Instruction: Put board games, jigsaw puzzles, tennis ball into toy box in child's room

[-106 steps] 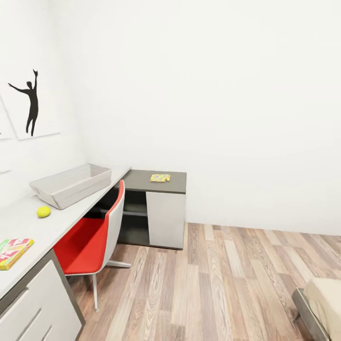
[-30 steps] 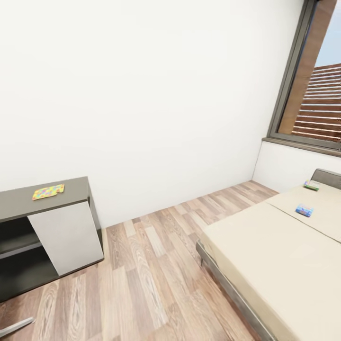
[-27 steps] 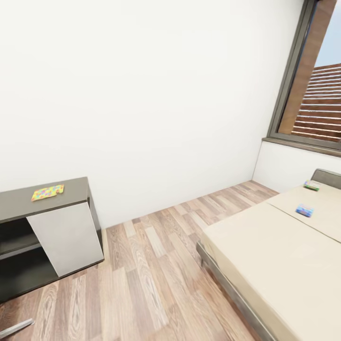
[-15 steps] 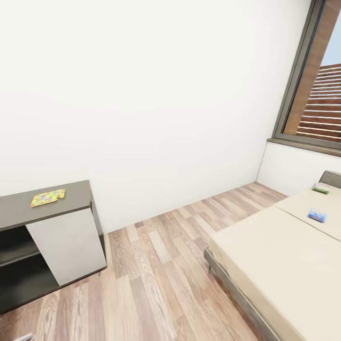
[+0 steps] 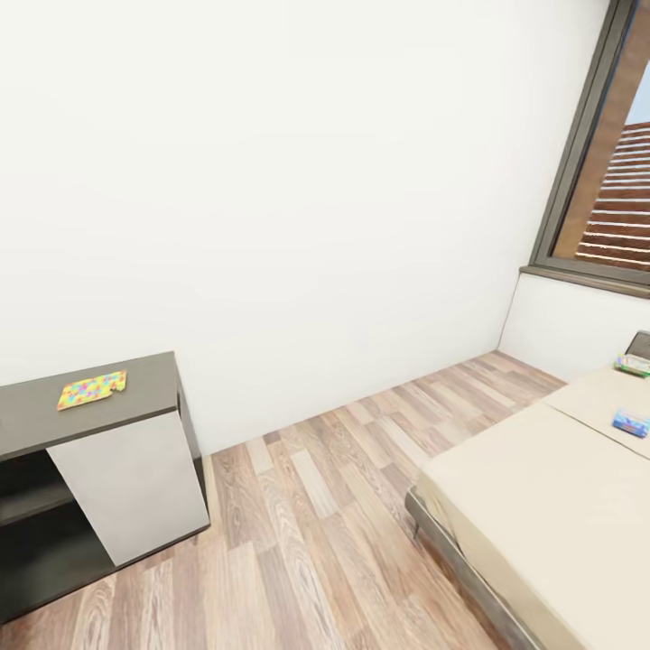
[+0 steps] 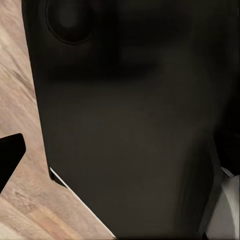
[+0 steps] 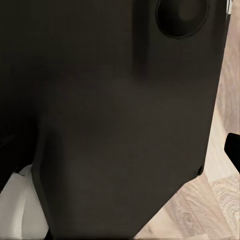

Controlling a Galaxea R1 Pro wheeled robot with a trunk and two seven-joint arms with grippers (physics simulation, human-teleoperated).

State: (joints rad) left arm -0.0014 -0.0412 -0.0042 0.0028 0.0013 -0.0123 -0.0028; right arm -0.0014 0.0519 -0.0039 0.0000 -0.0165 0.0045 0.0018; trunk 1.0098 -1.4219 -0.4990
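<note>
On dark cabinet (image 5: 135, 397), mosaic jigsaw puzzle (image 5: 91, 390), no legible writing

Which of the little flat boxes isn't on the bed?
The yellow mosaic-patterned jigsaw puzzle. It lies on the dark-topped cabinet by the wall, while the blue board game and the green-edged one both lie on the cream bed.

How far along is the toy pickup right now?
Nothing looks done from here: the toy box is out of frame. Nothing visibly in hand; both wrist cameras face dark robot body and floor. Still lying out: a mosaic jigsaw puzzle on the dark-topped cabinet, and two small boxes, one blue and one greenish, on the bed, probably two of the board games.
</note>
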